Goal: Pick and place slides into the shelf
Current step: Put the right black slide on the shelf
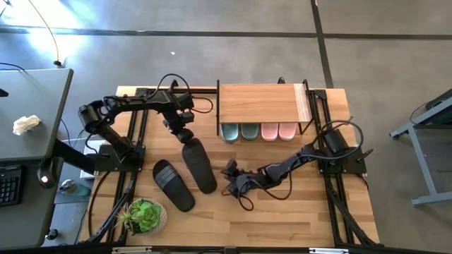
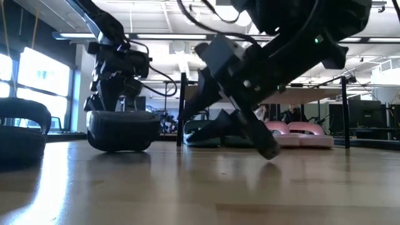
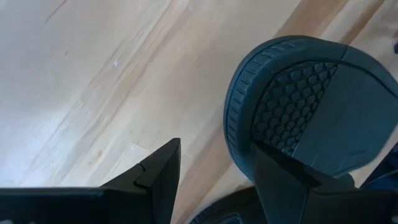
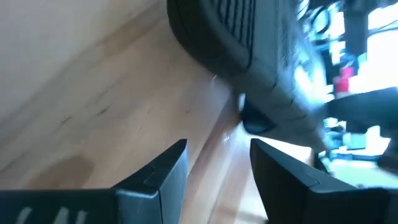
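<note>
On the left of the wooden surface, near its front edge, a small potted plant stands beside the left black slide, which lies flat and angled, with nothing touching it. Just to its right lies the second black slide, longer in the overhead view, its far end under the left tool. In the left wrist view that tool's fingers stand spread, one of them right against the slide's rounded end and patterned sole, the other apart from it over bare wood, so they are not pinched on it. Further right, at the back of the surface, the shelf holds four slides tucked under its plank top: the sage-green pair on the left, the pale pink pair on the right, side by side with their ends poking out toward the front. In front of the shelf, the right tool sits low over the wood, just right of the second black slide, its fingers apart and gripping nothing.
</note>
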You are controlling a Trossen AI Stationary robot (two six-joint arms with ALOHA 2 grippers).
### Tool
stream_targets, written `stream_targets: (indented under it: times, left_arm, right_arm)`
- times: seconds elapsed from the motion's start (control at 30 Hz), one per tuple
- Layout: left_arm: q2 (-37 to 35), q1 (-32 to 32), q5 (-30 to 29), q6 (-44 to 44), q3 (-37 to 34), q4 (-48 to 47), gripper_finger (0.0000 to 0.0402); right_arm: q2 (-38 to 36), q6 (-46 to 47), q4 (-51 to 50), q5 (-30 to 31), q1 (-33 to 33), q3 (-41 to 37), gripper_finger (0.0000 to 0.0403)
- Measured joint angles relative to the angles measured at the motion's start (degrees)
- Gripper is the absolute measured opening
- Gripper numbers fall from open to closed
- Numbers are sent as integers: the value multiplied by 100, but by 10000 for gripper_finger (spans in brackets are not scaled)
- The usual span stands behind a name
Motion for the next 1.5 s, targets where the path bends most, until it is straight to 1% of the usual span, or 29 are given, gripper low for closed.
stream_targets:
  times: [0.1,0.2,0.3,0.37,0.53,0.77,0.9,1.07,1.2,1.27,1.33,1.43,1.5]
  left_arm:
    - [131,0,2,-2,0,0,179]
    - [204,0,9,-2,0,9,179]
    - [211,0,23,-2,0,21,179]
    - [211,-2,24,-2,0,22,179]
    - [211,0,75,-18,0,54,179]
    - [209,0,220,-23,0,63,179]
    - [209,0,270,-26,0,61,179]
    - [209,0,278,-26,0,67,179]
    - [209,0,280,-38,0,111,179]
    - [209,0,285,-94,0,150,179]
    - [209,0,343,-136,0,208,179]
    - [209,0,424,-179,0,230,179]
    - [209,-4,458,-179,0,230,179]
  right_arm:
    - [27,-315,394,84,88,0,165]
    - [27,-363,650,120,152,0,165]
    - [27,-357,712,-61,188,0,165]
    - [29,-376,714,-71,227,2,165]
    - [29,-648,1167,-97,360,2,165]
    - [31,-685,1075,-139,470,79,165]
    - [31,-498,1062,-449,541,79,165]
    - [30,-524,1043,-456,589,79,165]
    - [200,-488,1087,-664,540,127,165]
    - [432,-603,1068,-619,516,284,165]
    - [635,-765,1099,-434,517,522,165]
    - [912,-1236,1121,420,597,847,165]
    - [1028,-1344,1077,717,641,1037,165]
